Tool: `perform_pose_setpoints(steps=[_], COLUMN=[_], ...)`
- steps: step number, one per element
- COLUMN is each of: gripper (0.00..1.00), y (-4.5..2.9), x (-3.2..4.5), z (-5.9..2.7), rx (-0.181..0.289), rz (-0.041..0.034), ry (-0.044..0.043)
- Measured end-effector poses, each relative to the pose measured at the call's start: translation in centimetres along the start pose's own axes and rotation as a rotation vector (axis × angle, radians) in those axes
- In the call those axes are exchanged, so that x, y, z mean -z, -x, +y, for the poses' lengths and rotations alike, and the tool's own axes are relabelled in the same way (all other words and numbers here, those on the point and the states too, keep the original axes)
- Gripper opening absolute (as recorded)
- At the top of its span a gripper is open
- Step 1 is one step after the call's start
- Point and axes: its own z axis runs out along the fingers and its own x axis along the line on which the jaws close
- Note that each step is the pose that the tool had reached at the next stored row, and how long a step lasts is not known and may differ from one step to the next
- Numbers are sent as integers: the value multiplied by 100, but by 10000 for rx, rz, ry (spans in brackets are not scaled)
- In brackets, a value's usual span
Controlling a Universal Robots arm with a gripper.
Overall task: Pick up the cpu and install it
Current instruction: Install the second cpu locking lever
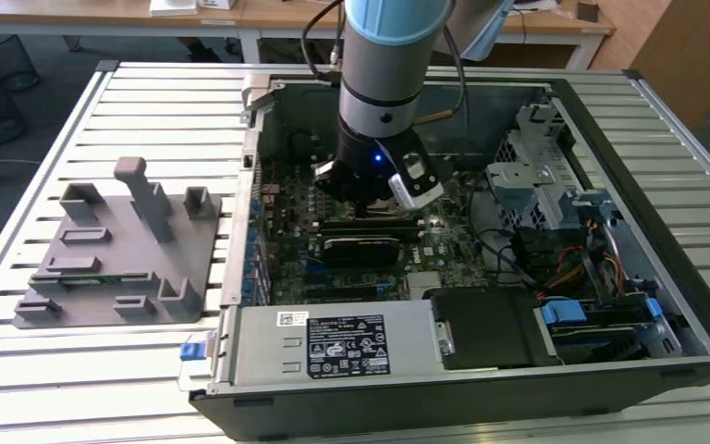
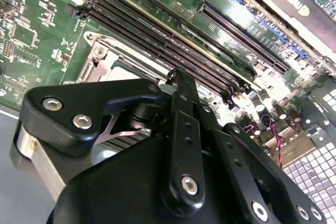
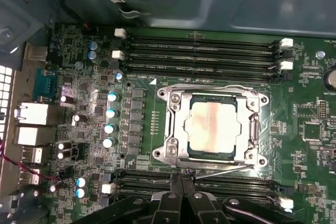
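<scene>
The cpu (image 3: 215, 127), a flat square chip with a silvery top plate, lies inside the metal-framed socket (image 3: 173, 124) on the green motherboard (image 3: 310, 129). My gripper (image 3: 182, 178) hovers just beside the socket's edge, over the memory slots, with its black fingers (image 3: 176, 184) pressed together and nothing between them. In the second wrist view the gripper (image 2: 177, 77) points down at the board next to the socket frame (image 2: 100, 53). In the exterior view the gripper (image 1: 361, 196) is deep inside the open computer case (image 1: 651, 139), above the board's middle.
A grey plastic holder block (image 1: 121, 250) with upright posts stands on the slatted table at the exterior view's left. Inside the case are rows of memory slots (image 3: 199, 51), a power supply (image 1: 330, 347), drive cages (image 1: 540, 176) and loose cables (image 1: 516, 250).
</scene>
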Motion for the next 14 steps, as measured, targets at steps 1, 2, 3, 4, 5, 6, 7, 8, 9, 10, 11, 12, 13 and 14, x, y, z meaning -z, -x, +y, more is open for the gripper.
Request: perform_pose_setpoints(steps=[1,2,3,4,5,6,7,8,9,10,11,12,13,14], gripper=[12,12,12,12,12,12,12,12,12,12,12,12,12,12], y=[-2,-4,-6,-9,-12,-16,-19,-22,-23,-24,-25,-27,-28,-28], x=[-9,-17,-25,-34,-45,-56,-67,-79,-93,-105,-111,-112,-115,-118], z=[-1,-2,-3,-3,-4,-5,-6,-8,-9,-10,-11,-12,-12,-11], rx=[1,0,-2,-3,-5,-6,-6,-6,-6,-5,-5,-5,-5,-5], rz=[12,26,38,46,52,57,61,66,72,78,81,82,80,77], ry=[11,18,25,32,39,44,48,51,54,57,68,90,123,150])
